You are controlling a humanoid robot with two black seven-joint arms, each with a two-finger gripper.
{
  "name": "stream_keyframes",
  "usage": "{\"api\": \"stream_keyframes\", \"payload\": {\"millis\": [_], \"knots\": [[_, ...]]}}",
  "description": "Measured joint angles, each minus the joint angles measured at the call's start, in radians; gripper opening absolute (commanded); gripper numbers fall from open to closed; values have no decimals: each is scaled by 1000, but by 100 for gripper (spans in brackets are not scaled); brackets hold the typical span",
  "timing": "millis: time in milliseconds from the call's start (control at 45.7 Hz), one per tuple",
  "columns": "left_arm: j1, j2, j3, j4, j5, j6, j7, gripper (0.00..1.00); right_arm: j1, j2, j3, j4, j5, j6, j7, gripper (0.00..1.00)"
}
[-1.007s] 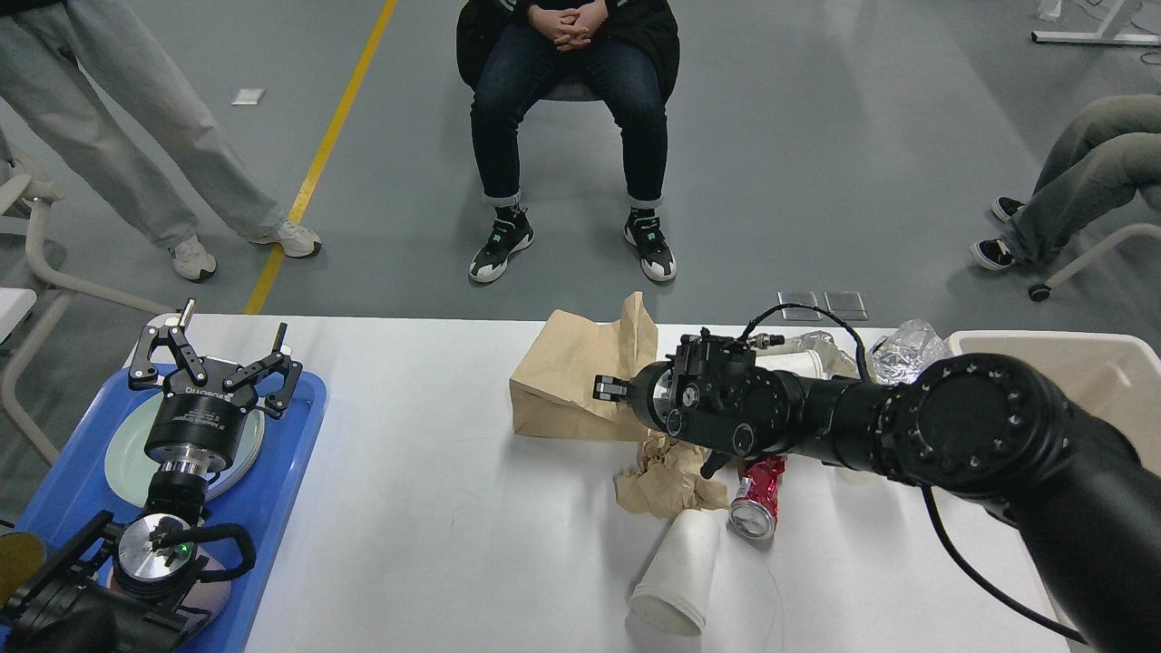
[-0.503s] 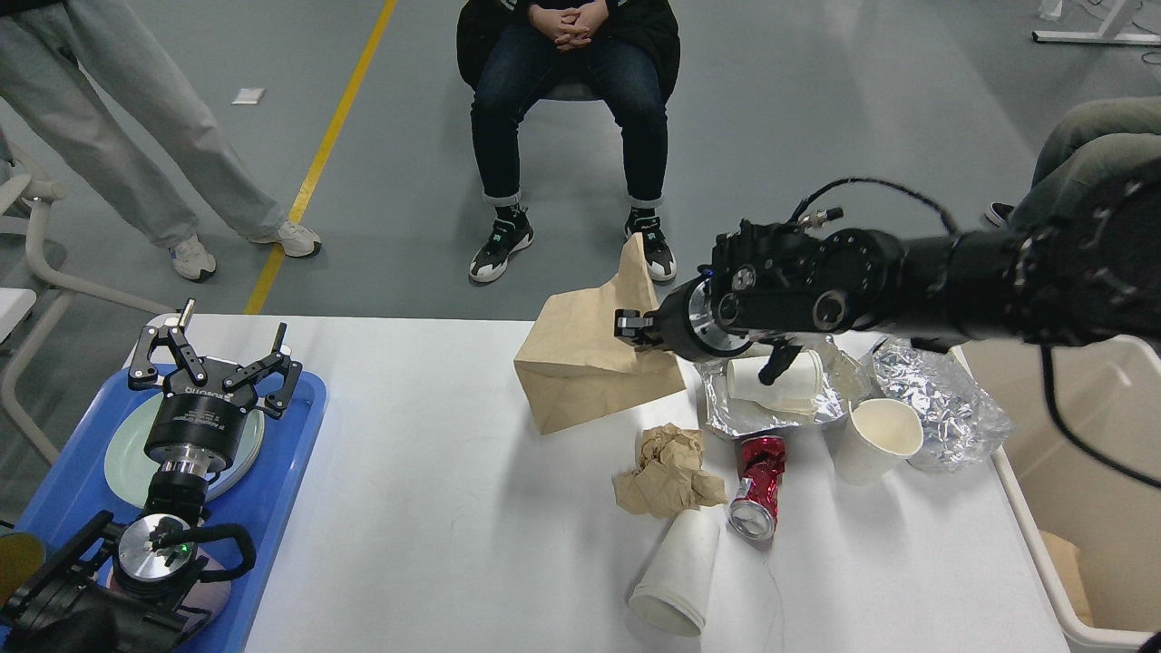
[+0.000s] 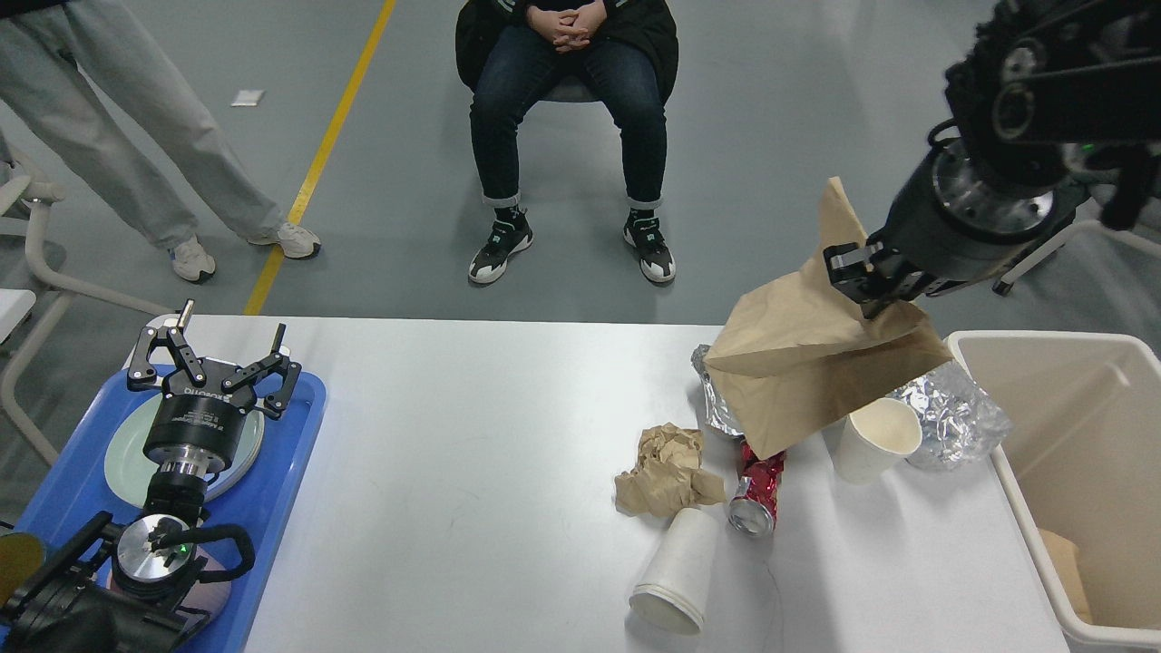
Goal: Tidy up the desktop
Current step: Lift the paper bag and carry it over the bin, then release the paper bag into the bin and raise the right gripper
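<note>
Head view shows your right gripper (image 3: 860,275) clamped on the upper edge of the paper bag (image 3: 816,363); a second ago that bag sat on the desktop (image 3: 453,435) near its far edge, with the gripper reaching in low beside it; now it hangs clear of the surface, tilted, its lower corner over the can (image 3: 755,494) and foil (image 3: 952,413); the arm has swung up and to the right, toward the bin (image 3: 1052,349). You can read this as the bag lifted and part-way through its carry; I judge the next move to be a release over the bin, which has room, though only one scrap shows in its corner.

Your left gripper (image 3: 215,367) has not moved across the three pictures; its jaws stand wide and empty above the plate (image 3: 122,462) on the blue tray (image 3: 272,508).

The desktop is the wide white surface filling the lower half of the view, between tray and bin; it is far from tidy; crumpled paper (image 3: 667,472), a toppled cup (image 3: 678,571), an upright cup (image 3: 875,440), the can and the foil lie clustered at its right side.

The bag's trailing corner hangs well above the upright cup.
</note>
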Motion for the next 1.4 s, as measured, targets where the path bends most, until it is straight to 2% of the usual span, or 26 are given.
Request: {"api": "stream_keyframes", "payload": {"millis": [131, 306, 416, 613, 766, 897, 1029, 1182, 1291, 1401], "knots": [[0, 0, 0, 0, 0, 0, 0, 96, 38, -3, -129, 19, 0, 42, 67, 0], [0, 0, 0, 0, 0, 1, 0, 96, 42, -49, -247, 16, 3, 32, 82, 0], [1, 0, 0, 0, 0, 1, -2, 96, 6, -141, -314, -10, 2, -20, 79, 0], [1, 1, 1, 0, 0, 1, -2, 96, -161, -417, -355, -130, -61, -115, 54, 0], [2, 1, 1, 0, 0, 1, -2, 96, -427, -561, -297, -363, -102, -150, 36, 0], [1, 1, 1, 0, 0, 1, -2, 96, -725, -595, -149, -534, -99, -231, 36, 0], [0, 0, 0, 0, 0, 1, 0, 96, -1032, -598, 43, -694, -92, -368, 35, 0], [0, 0, 0, 0, 0, 1, 0, 96, -1422, -533, 277, -934, -90, -503, 11, 0], [0, -1, 0, 0, 0, 1, 0, 96, -1635, -464, 409, -1117, -90, -577, -31, 0], [0, -1, 0, 0, 0, 1, 0, 96, -1800, -358, 482, -1292, -90, -614, -42, 0]]}}
